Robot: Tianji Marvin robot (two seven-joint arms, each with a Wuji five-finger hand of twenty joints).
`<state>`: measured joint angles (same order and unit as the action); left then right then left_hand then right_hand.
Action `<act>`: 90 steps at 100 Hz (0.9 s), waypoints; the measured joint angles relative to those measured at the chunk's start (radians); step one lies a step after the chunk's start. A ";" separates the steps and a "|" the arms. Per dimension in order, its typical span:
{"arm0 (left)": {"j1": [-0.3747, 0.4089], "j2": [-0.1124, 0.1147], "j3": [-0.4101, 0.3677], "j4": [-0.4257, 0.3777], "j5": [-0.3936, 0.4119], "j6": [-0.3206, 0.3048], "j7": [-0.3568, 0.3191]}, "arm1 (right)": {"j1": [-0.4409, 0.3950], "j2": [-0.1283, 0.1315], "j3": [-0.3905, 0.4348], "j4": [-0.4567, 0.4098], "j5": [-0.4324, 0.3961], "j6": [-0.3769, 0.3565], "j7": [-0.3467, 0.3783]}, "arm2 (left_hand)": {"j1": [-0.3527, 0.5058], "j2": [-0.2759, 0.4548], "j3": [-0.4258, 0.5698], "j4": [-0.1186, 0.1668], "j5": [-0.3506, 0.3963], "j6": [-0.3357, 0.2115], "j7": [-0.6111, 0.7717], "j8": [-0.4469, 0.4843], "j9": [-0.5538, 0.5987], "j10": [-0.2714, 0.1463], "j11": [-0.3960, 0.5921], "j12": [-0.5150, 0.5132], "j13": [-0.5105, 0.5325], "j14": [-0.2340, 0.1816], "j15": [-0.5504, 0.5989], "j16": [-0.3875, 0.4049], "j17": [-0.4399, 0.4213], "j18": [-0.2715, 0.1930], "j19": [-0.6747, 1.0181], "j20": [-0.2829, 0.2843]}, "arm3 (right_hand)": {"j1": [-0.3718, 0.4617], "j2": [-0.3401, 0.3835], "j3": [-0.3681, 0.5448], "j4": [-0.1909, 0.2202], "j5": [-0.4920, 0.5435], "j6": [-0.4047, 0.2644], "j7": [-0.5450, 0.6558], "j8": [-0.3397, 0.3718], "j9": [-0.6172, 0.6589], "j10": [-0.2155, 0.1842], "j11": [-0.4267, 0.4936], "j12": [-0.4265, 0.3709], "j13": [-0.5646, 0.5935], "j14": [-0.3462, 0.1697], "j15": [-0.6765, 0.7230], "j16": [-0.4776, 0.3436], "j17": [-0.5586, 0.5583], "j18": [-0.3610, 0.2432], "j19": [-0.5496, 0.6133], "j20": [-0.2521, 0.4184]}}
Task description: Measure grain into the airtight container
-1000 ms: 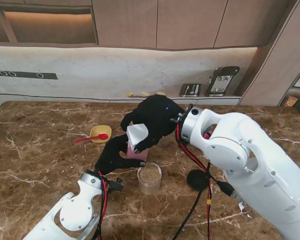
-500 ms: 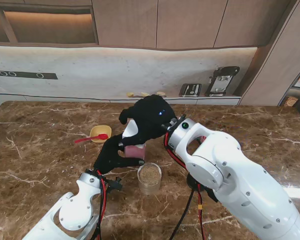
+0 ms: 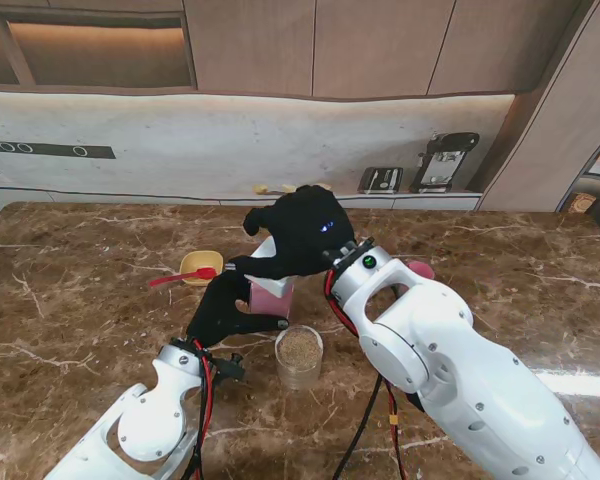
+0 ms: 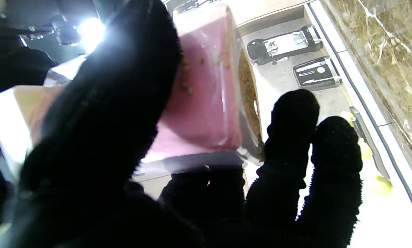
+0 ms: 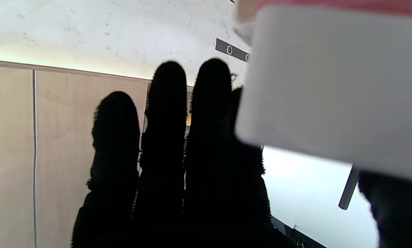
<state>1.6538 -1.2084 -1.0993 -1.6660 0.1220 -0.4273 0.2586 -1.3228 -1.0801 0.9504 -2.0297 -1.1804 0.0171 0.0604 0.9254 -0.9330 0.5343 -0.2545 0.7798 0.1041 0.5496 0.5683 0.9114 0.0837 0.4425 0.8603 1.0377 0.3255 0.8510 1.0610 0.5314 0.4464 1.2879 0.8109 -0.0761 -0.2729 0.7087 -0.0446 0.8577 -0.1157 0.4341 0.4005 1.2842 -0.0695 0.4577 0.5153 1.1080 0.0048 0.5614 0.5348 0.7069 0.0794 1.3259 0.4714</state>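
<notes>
Risk of spill: pink container (image 3: 271, 296) w/ white lid (image 3: 264, 254) found pinched between left hand (image 3: 224, 309) and right hand (image 3: 300, 234), tilted, just beyond grain cup (image 3: 299, 356). Both grips partial; could slip, knock cup, scatter grain.

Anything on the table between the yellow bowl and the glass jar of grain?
No: in the stand view the left hand is only held in the air between yellow bowl and grain jar.
</notes>
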 measured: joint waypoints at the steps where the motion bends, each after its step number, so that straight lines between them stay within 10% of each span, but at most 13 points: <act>1: 0.000 0.000 0.000 0.000 0.000 0.000 0.000 | -0.002 0.000 0.004 -0.002 0.000 -0.005 0.003 | 0.000 0.000 0.000 0.000 0.000 0.000 0.000 0.000 0.000 0.000 0.000 0.000 0.000 0.000 0.000 0.000 0.000 0.000 0.000 0.000 | -0.008 0.006 -0.001 0.002 -0.018 -0.003 -0.013 0.001 -0.022 0.000 -0.018 0.000 -0.017 0.000 -0.010 0.000 -0.015 0.000 -0.014 0.001; 23: 0.003 0.000 0.001 -0.001 0.003 0.000 0.001 | -0.038 0.006 0.104 -0.073 0.084 -0.103 0.142 | 0.000 0.000 0.000 0.000 0.000 0.000 0.000 0.000 0.000 0.000 0.000 0.000 0.000 -0.002 0.000 0.000 0.000 0.000 0.000 0.000 | -0.022 0.015 -0.001 0.007 -0.384 -0.023 -0.254 0.055 -0.590 0.001 -0.299 -0.107 -0.430 -0.009 -0.309 -0.082 -0.279 -0.017 -0.333 0.039; 45: 0.009 0.000 -0.001 -0.006 0.005 0.002 0.000 | 0.000 0.061 0.220 -0.129 0.490 -0.244 0.568 | 0.000 0.000 0.000 0.000 0.000 0.000 0.000 0.000 0.000 0.000 0.000 0.000 0.000 -0.004 0.000 0.000 0.000 0.000 0.000 0.000 | 0.219 -0.276 -0.004 0.006 -0.636 0.029 -0.399 0.100 -0.970 0.036 -0.391 -0.174 -0.782 -0.007 -0.457 -0.171 -0.537 -0.021 -0.663 0.089; 68: 0.010 0.001 -0.003 -0.007 0.005 0.001 -0.003 | 0.076 0.094 0.224 -0.101 0.417 -0.308 0.575 | 0.000 0.000 0.000 0.000 0.000 0.000 0.000 0.000 0.000 0.000 0.000 0.000 0.000 -0.005 0.000 0.000 0.000 0.000 0.000 0.000 | 0.479 -0.340 -0.104 -0.009 -0.610 -0.013 -0.387 0.175 -0.964 0.057 -0.360 -0.174 -0.776 0.000 -0.429 -0.183 -0.514 -0.027 -0.714 0.128; 90: 0.009 0.001 -0.004 -0.007 0.007 0.001 -0.003 | 0.107 0.093 0.168 -0.062 0.413 -0.296 0.564 | 0.000 0.000 0.000 0.000 0.000 0.000 0.000 0.000 0.000 0.000 0.000 0.000 0.000 -0.005 0.000 0.000 0.000 0.000 0.000 0.000 | 0.509 -0.340 -0.138 -0.009 -0.397 -0.107 -0.191 0.332 -0.798 0.011 -0.268 -0.111 -0.642 -0.033 -0.336 -0.167 -0.438 -0.030 -0.678 0.165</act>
<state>1.6632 -1.2077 -1.1029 -1.6727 0.1289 -0.4268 0.2553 -1.2163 -0.9869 1.1183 -2.0915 -0.7676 -0.2790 0.6248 0.9254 -0.9330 0.5343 -0.2545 0.7798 0.1041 0.5496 0.5683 0.9114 0.0836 0.4425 0.8603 1.0377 0.3205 0.8510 1.0610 0.5313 0.4464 1.2879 0.8110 0.4327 -0.6128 0.5702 -0.0534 0.4607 -0.2231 0.2430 0.7329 0.4862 -0.0580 0.1896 0.4046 0.4659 -0.0283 0.2256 0.3683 0.2687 0.0498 0.6479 0.6363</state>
